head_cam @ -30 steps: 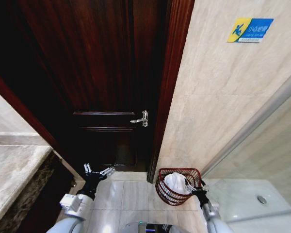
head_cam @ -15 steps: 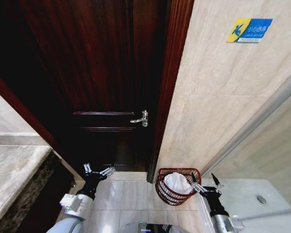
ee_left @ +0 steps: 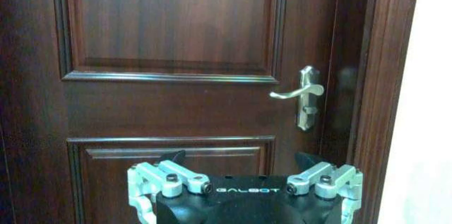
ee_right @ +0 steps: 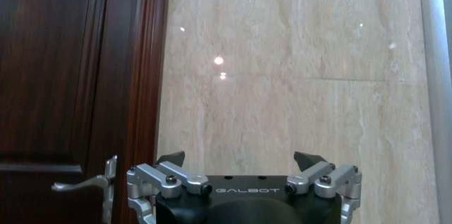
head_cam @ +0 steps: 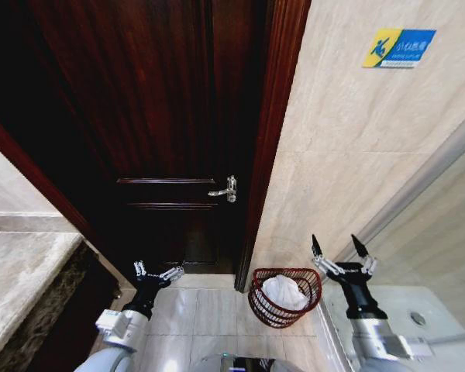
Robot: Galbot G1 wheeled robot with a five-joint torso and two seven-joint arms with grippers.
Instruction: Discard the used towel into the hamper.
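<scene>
The hamper [head_cam: 257, 304], a dark red wire basket, stands on the floor against the beige wall, beside the door frame. A white towel [head_cam: 285, 292] lies bunched inside it. My right gripper [head_cam: 336, 246] is raised above and to the right of the hamper, open and empty, fingers pointing up at the wall; in the right wrist view it [ee_right: 240, 158] faces the tiled wall. My left gripper [head_cam: 157, 270] hangs low in front of the dark wooden door, open and empty, and in the left wrist view it [ee_left: 242, 156] faces the door panel.
The dark wooden door [head_cam: 163, 116] with a silver lever handle [head_cam: 225, 190] is straight ahead. A stone counter [head_cam: 19, 271] is at the left. A glass shower partition [head_cam: 426, 248] and white tray are at the right. A blue-yellow sign [head_cam: 401, 47] hangs on the wall.
My right gripper has risen out of the hamper's rim area, moved up and right, and stands open above it. The towel stays in the hamper. The left arm has not moved.
</scene>
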